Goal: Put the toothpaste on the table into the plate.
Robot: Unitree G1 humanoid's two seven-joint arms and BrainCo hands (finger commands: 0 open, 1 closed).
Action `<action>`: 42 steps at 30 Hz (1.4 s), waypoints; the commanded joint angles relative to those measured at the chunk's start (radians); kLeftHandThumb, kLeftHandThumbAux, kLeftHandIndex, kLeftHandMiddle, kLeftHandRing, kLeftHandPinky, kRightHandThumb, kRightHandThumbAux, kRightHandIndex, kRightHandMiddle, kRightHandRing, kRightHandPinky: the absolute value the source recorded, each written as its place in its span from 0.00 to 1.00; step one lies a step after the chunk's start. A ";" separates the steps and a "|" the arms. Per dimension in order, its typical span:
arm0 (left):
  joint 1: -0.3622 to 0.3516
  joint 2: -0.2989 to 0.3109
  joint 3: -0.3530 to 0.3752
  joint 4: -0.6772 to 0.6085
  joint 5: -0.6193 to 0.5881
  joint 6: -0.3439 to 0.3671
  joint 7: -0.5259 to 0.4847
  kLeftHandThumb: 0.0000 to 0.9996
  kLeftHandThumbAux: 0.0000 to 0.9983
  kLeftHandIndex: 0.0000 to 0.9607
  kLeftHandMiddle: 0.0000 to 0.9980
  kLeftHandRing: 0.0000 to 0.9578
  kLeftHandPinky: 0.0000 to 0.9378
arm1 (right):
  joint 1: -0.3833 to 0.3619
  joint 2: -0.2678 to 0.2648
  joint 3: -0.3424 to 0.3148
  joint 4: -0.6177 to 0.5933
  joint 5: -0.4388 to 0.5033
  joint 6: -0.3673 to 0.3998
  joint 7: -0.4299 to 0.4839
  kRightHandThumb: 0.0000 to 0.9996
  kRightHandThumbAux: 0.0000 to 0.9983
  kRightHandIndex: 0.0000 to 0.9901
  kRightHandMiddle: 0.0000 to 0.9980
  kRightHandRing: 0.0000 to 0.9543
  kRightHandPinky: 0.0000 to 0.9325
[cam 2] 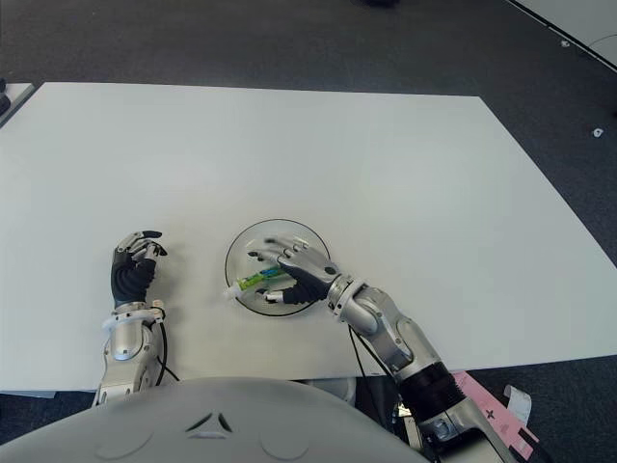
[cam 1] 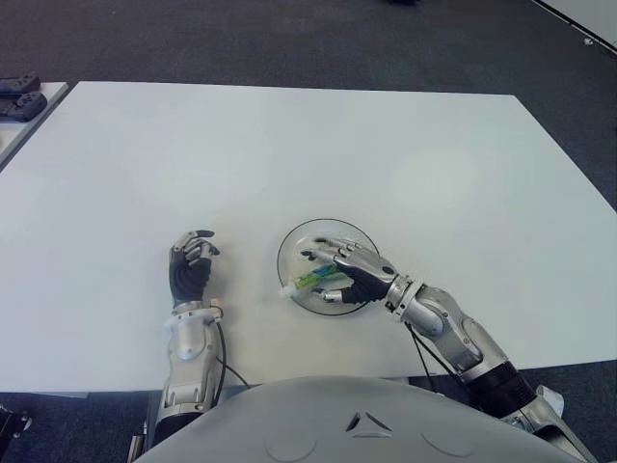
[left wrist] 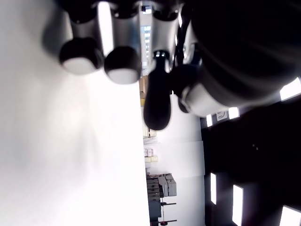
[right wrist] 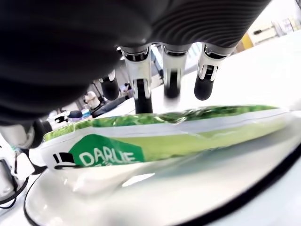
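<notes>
Toothpaste [right wrist: 160,136], a green and white tube printed "DARLIE", lies flat inside the plate [cam 1: 291,253], one end reaching the rim on the robot's left side. Plate: shallow, round, white with a dark edge, set on the counter [cam 1: 318,145] near the robot's body. Right robot hand [cam 1: 349,271] hangs over the plate directly above the tube; its fingers [right wrist: 141,89] are extended and spread, the tips clear of the tube, clamped on nothing. Left robot hand [cam 1: 191,264] shows to the left of the plate, well apart from it, fingers loosely curled and holding nothing. Counter: plain white, otherwise bare around the plate. Beyond its far edge, dark grey carpet [cam 1: 289,39]; at the far left, a second pale surface carrying dark objects [cam 1: 19,96] too small to identify.
</notes>
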 commanded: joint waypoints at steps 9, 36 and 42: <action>0.013 -0.007 -0.005 0.026 -0.006 0.042 -0.003 0.70 0.72 0.46 0.89 0.92 0.94 | 0.020 0.002 -0.013 -0.023 -0.032 0.025 -0.031 0.28 0.17 0.00 0.00 0.00 0.00; 0.010 0.002 -0.003 0.043 -0.006 0.020 -0.008 0.71 0.72 0.46 0.89 0.93 0.94 | 0.106 0.245 -0.201 0.036 0.502 -0.029 -0.161 0.03 0.71 0.23 0.25 0.27 0.34; 0.005 0.002 0.000 0.050 -0.007 0.019 -0.005 0.71 0.72 0.46 0.89 0.93 0.94 | 0.116 0.356 -0.249 0.033 0.580 0.026 -0.216 0.05 0.88 0.34 0.34 0.36 0.42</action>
